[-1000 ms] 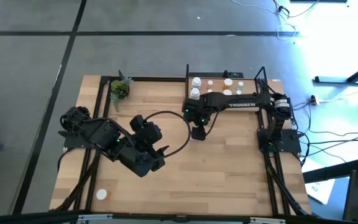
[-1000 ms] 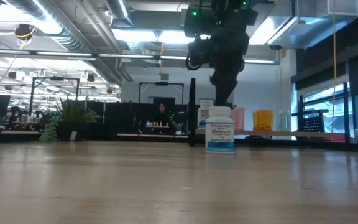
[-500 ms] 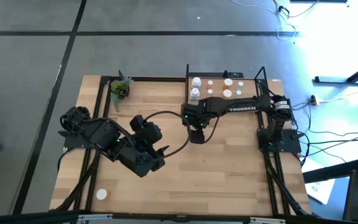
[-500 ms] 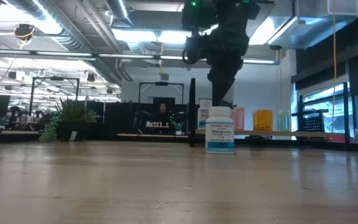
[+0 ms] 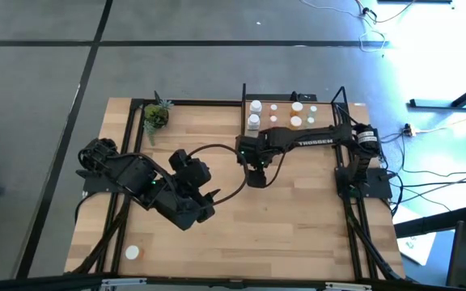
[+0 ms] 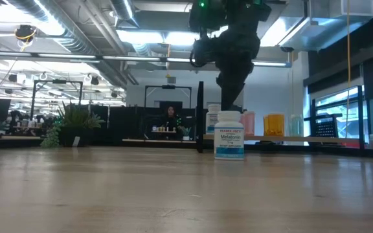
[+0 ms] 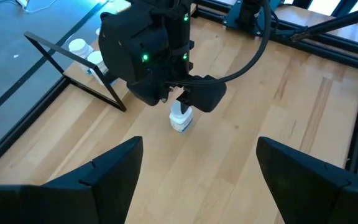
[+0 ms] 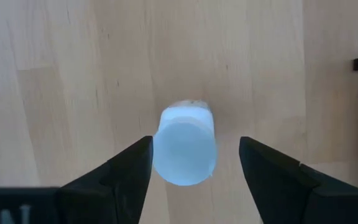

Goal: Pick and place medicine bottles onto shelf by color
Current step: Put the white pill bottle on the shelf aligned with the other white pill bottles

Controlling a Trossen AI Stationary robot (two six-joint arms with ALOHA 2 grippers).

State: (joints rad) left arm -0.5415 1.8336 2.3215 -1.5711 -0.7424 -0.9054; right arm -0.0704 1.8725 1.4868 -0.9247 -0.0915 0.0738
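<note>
A white medicine bottle (image 6: 229, 135) with a white cap (image 8: 185, 147) stands upright on the wooden table. My right gripper (image 8: 196, 142) hangs over it, pointing down. It is open, one finger on each side of the cap, and a gap shows at one finger. In the high view the right gripper (image 5: 255, 175) covers this bottle. My left gripper (image 7: 199, 144) waits open above the table's middle left (image 5: 210, 204), facing the bottle (image 7: 181, 119). The shelf (image 5: 324, 113) at the far edge holds several white-capped bottles.
An orange bottle with a white cap (image 5: 132, 253) sits near the front left corner. A small potted plant (image 5: 156, 116) stands at the far left. On the shelf behind, the low view shows an orange bottle (image 6: 274, 124) and a pink one (image 6: 248, 123). Black frame rails run along the table's sides.
My right gripper has tipped slightly above the white bottle and its arm has swung a little toward the table's left. The bottle has stayed upright where it was.
</note>
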